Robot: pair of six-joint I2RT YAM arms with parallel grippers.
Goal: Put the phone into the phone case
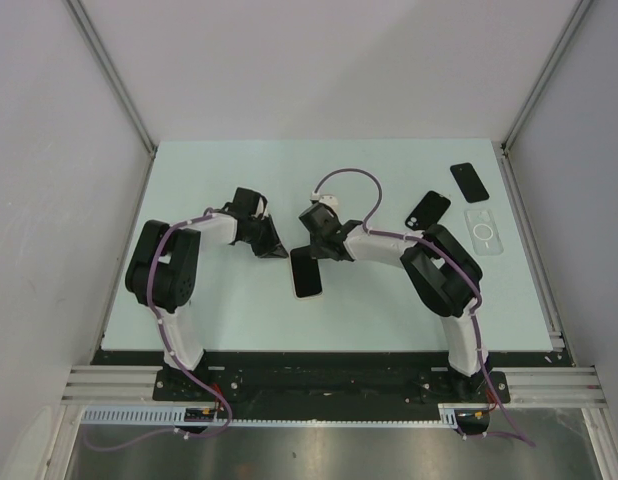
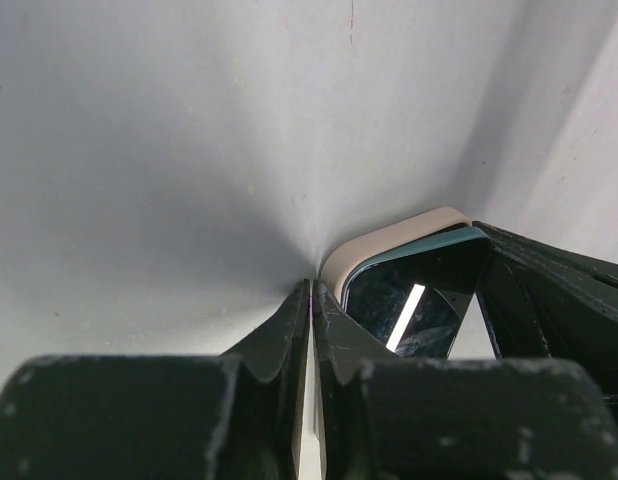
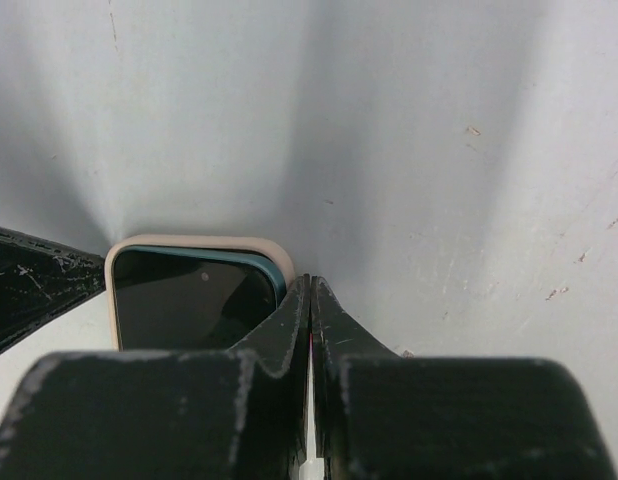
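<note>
A phone with a dark screen and teal edge (image 1: 308,275) lies face up in a cream case (image 1: 295,278) at the table's middle. In the left wrist view the phone (image 2: 409,300) sits inside the cream rim (image 2: 389,228). In the right wrist view the phone (image 3: 189,300) shows inside the rim (image 3: 199,242). My left gripper (image 1: 276,250) (image 2: 311,285) is shut and empty, tips at the case's far left corner. My right gripper (image 1: 314,250) (image 3: 309,282) is shut and empty, tips at the far right corner. Whether the tips touch the case is unclear.
Two more dark phones (image 1: 428,210) (image 1: 469,182) and a clear case (image 1: 482,230) lie at the back right of the table. Frame posts and grey walls stand on both sides. The other arm's fingers show in each wrist view (image 2: 549,300) (image 3: 29,280).
</note>
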